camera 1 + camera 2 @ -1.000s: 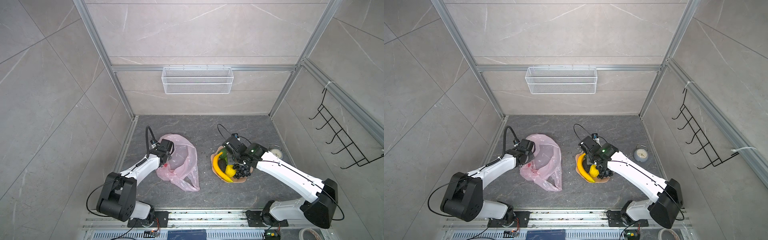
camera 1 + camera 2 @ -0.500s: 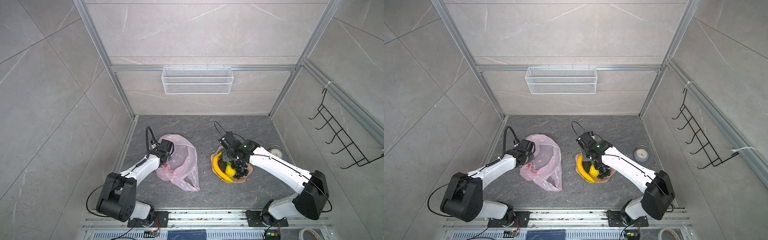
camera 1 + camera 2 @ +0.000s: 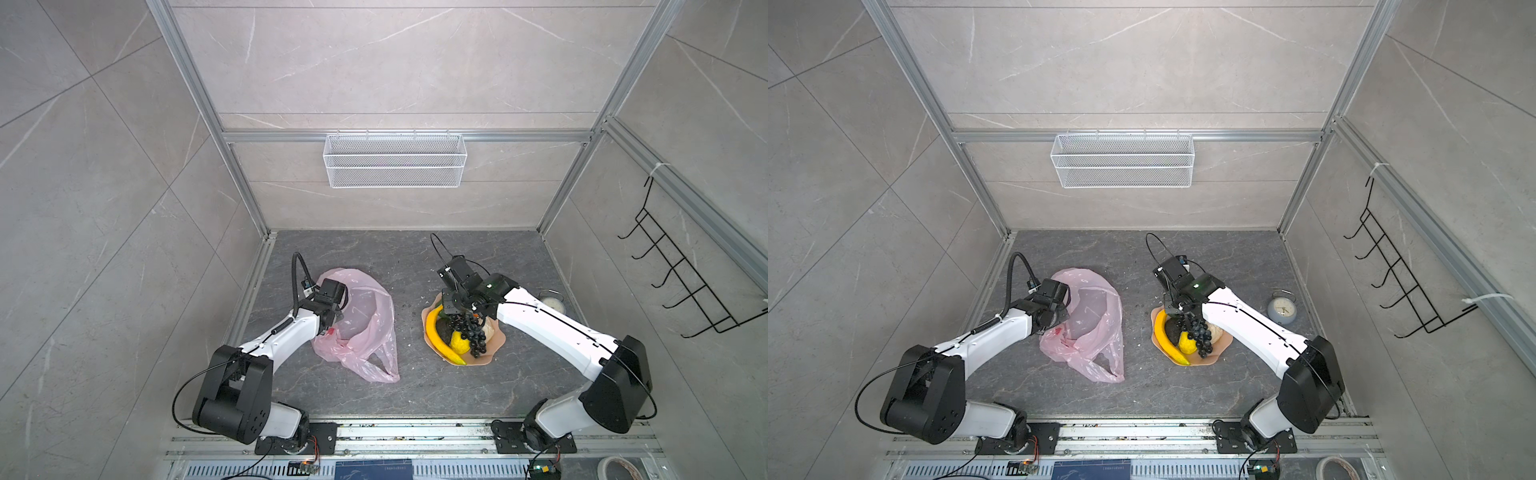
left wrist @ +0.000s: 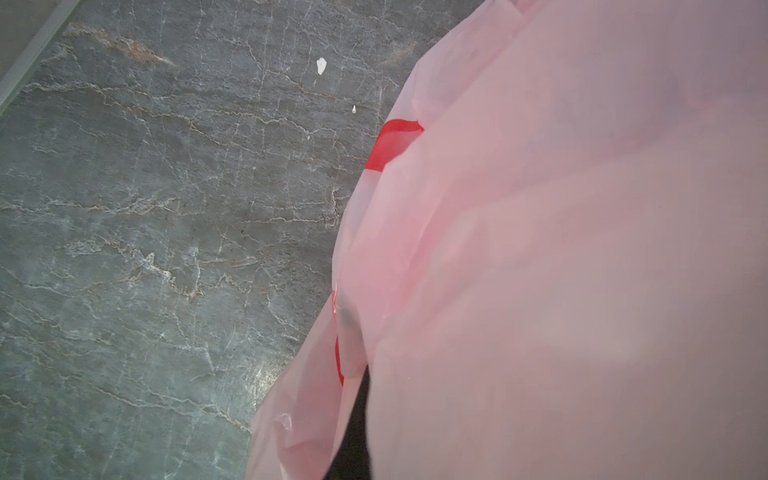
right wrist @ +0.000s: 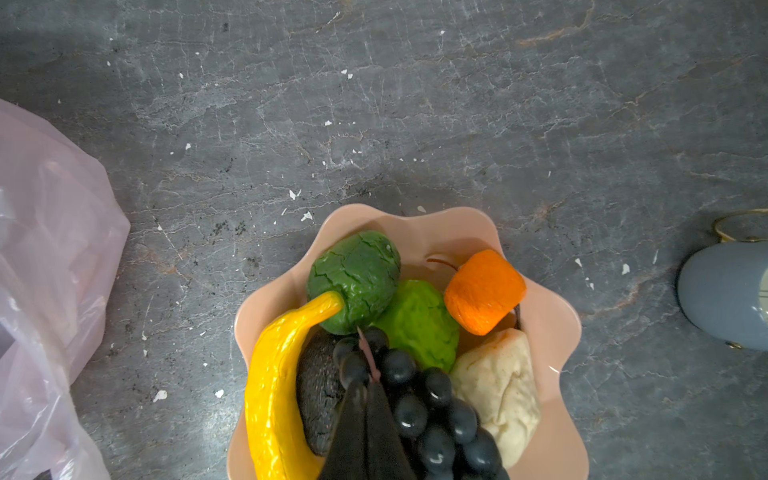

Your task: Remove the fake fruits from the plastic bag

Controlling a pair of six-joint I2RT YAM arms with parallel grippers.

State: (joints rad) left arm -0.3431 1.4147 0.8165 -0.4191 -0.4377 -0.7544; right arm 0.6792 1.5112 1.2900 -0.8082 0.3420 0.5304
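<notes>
On the dark stone worktop (image 3: 415,266), the pale-pink plastic bag (image 3: 365,316) lies slack at left, its rim pinched in the closed left end effector (image 3: 328,326). Well apart at right, a peach scalloped plate (image 5: 552,332) carries the fake fruits: a yellow banana (image 5: 274,374); the grape bunch (image 5: 432,411), its stem clamped in the right end effector (image 5: 366,390); a beige piece (image 5: 498,386); a dark-green piece (image 5: 357,278); a lime-green piece (image 5: 415,324); an orange piece (image 5: 482,291).
</notes>
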